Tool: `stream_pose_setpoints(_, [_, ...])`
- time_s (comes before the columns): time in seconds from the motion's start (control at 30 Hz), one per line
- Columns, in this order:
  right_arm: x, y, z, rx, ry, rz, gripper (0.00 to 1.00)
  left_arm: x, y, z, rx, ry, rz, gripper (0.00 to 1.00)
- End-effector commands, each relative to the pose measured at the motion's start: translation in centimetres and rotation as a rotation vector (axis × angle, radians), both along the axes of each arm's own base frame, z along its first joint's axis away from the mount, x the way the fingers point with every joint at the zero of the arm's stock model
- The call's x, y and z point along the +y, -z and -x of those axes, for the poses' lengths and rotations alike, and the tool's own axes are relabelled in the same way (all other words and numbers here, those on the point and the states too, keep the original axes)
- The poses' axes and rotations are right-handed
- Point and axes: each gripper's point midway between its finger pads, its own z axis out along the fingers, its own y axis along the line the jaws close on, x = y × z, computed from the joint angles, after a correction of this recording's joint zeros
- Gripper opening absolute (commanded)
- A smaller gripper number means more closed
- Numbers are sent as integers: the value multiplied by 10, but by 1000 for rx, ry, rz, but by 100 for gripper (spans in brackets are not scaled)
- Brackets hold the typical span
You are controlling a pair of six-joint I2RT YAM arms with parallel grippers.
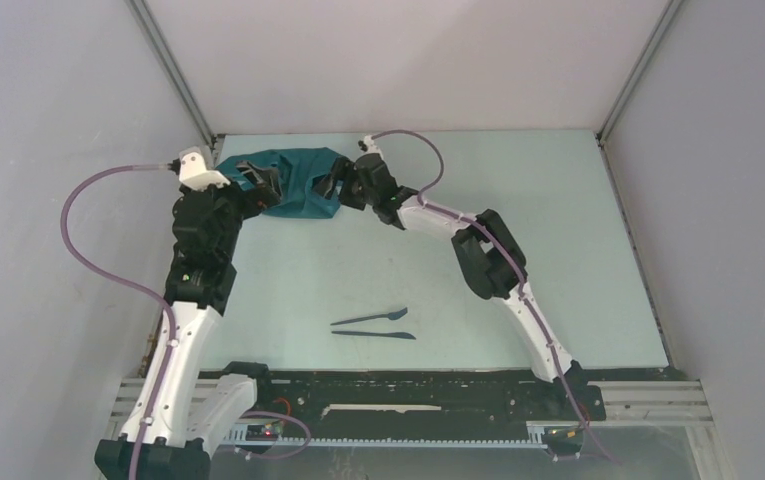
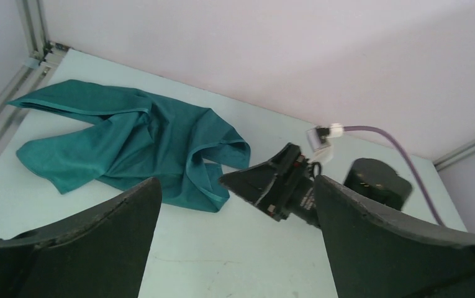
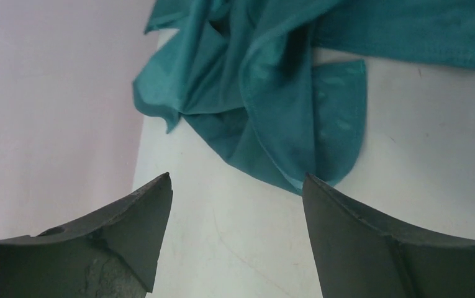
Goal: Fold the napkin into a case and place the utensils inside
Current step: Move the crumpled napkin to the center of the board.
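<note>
**Q:** Where is the napkin?

**A:** The teal napkin (image 1: 303, 192) lies crumpled in a loose heap at the far left of the pale table (image 1: 558, 260), close to the back wall (image 1: 408, 60). It shows bunched folds and no neat shape.

**Q:** And the two arms?

**A:** They reach it from opposite sides. The left gripper (image 1: 258, 183) sits at the heap's left end and the right gripper (image 1: 343, 187) at its right end. The two face each other across the cloth.

**Q:** Is either one holding it?

**A:** Neither. In the left wrist view the two dark fingers (image 2: 98, 242) are spread wide with nothing between them, and the cloth lies ahead on the table. The right wrist view shows its fingers (image 3: 117, 242) spread as well, with bare table between them. A folded edge of the napkin comes up to the tip of one finger. Whether it touches cannot be told.

**Q:** And the utensils?

**A:** The two dark utensils (image 1: 373, 325) lie side by side on the table near its front middle, between the arms and well apart from the napkin. The fork (image 1: 370, 318), its wider head pointing right, lies on the far side. The knife (image 1: 373, 334) lies just beside it on the near side.
</note>
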Motion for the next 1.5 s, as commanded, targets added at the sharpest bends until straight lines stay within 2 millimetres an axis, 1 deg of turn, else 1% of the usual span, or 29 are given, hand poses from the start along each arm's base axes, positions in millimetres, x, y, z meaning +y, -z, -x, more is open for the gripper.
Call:
stream_pose_setpoints(0.0, [12,5,0,79,30,-31,84,-9,-33,-2,-76,49,42,100])
stream_pose_setpoints(0.1, [12,17,-3,94,55,3,85,-11,-30,-6,-65,59,53,100])
stream_pose_setpoints(0.13, [11,26,-2,124,59,25,85,-15,-30,-7,-62,82,54,100])
stream_pose_setpoints(0.2, [9,41,-4,186,69,40,84,-16,-28,-8,-56,87,56,100])
stream_pose_setpoints(0.3, [4,58,-8,245,109,27,80,-18,-26,-10,-47,93,62,100])
stream_pose_setpoints(0.33, [4,61,-9,248,124,28,78,-18,-25,-10,-45,94,63,100])
stream_pose_setpoints(0.37, [4,67,-10,258,136,35,76,-18,-24,-11,-43,95,64,100])
stream_pose_setpoints(0.4, [4,68,-12,262,141,36,72,-18,-23,-11,-41,95,64,100])
stream_pose_setpoints(0.53, [6,65,-16,248,155,40,56,-17,-22,-12,-40,95,66,100])
stream_pose_setpoints(0.6, [7,64,-17,239,157,42,51,-17,-22,-13,-39,96,68,100])
stream_pose_setpoints(0.77, [7,58,-19,206,137,71,25,-18,-19,-14,-34,96,69,100])
stream_pose_setpoints(0.8, [7,54,-18,196,132,77,19,-18,-18,-14,-32,95,69,100])
stream_pose_setpoints(0.83, [5,53,-18,191,131,87,15,-17,-18,-14,-32,94,69,100])
stream_pose_setpoints(0.9, [4,45,-16,173,122,100,0,-17,-17,-14,-32,94,69,100])
stream_pose_setpoints(1.0, [-5,33,-9,164,114,144,0,-15,-19,-14,-37,89,68,100])
stream_pose_setpoints(1.07, [-25,26,-3,172,145,189,0,-12,-17,-15,-36,83,75,100])
stream_pose_setpoints(1.17, [-60,7,10,176,185,186,0,-6,-14,-19,-29,77,103,100])
stream_pose_setpoints(1.2, [-72,2,16,180,201,181,0,0,-13,-21,-27,61,112,100])
stream_pose_setpoints(1.23, [-89,9,25,203,215,196,0,4,-10,-22,-21,50,117,100])
stream_pose_setpoints(1.27, [-101,3,30,206,231,192,0,7,-9,-23,-17,43,123,100])
stream_pose_setpoints(1.33, [-130,0,40,247,273,196,0,13,-5,-27,-4,32,142,100])
stream_pose_setpoints(1.4, [-158,0,56,309,296,195,0,16,2,-32,17,30,173,100])
stream_pose_setpoints(1.47, [-183,4,76,335,309,195,0,19,9,-37,43,27,200,100])
